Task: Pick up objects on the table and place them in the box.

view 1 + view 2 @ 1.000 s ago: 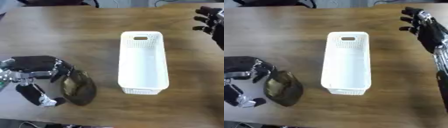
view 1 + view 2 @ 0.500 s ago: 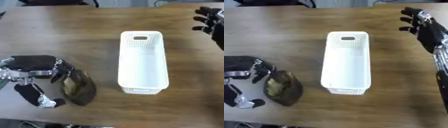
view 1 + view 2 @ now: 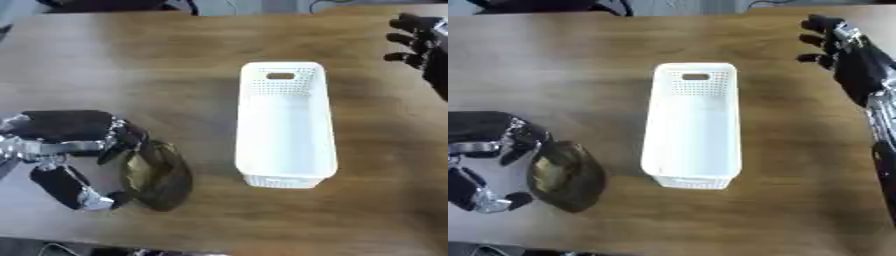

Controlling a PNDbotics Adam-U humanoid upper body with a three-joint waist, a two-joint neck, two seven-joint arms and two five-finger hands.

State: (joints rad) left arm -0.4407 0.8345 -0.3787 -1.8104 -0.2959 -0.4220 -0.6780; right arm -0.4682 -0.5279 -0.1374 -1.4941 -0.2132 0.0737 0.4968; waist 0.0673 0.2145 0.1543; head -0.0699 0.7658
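1. My left hand (image 3: 66, 137) curls its fingers and thumb around a dark, rounded object (image 3: 156, 175) lying on the wooden table (image 3: 131, 70).
2. To the right of that hand stands the white perforated box (image 3: 287, 122), apart from the object.
3. My right hand (image 3: 846, 47) hovers beyond the box, fingers spread, holding nothing.

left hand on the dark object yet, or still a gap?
Touching. In the left eye view, the left hand has its fingers and thumb curved round the dark object, and they meet its left edge.
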